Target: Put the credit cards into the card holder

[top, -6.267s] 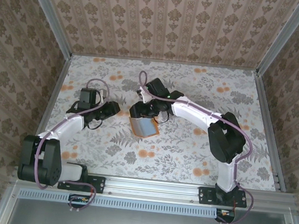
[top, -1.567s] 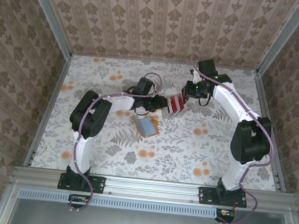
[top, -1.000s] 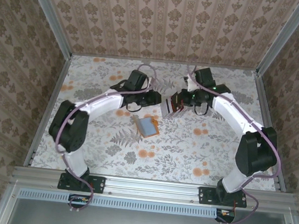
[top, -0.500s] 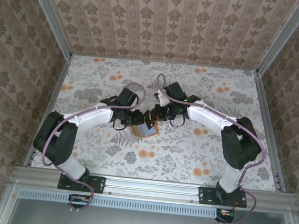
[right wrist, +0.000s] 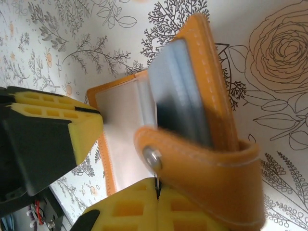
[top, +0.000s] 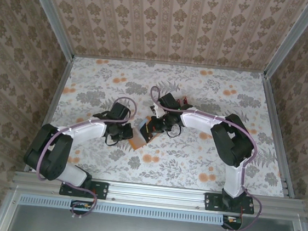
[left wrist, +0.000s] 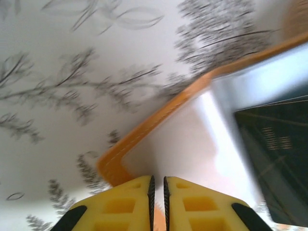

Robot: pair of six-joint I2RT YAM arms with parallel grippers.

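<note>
The orange card holder [top: 138,141] lies open on the table between both arms. My left gripper [top: 126,134] is shut on its near-left edge; orange shows in the slit between the jaws [left wrist: 157,178]. My right gripper [top: 154,127] is shut, with a thin pale edge pinched at its tips [right wrist: 158,185] just under the holder's snap strap [right wrist: 202,159]. A dark grey credit card [right wrist: 180,101] stands in the holder [right wrist: 214,72], over its clear pocket [left wrist: 274,159]. A red bit of the other credit cards [top: 184,101] peeks out behind the right forearm.
The floral tabletop [top: 205,154] is walled on three sides by patterned panels [top: 169,23], with a metal rail [top: 151,195] along the front. Open floor lies to the right and at the back. The left gripper's yellow finger [right wrist: 82,134] sits close beside the right one.
Both grippers have come down and to the left onto the card holder. The left jaws have closed on its edge. The holder has slid a little leftward and stands opened.
</note>
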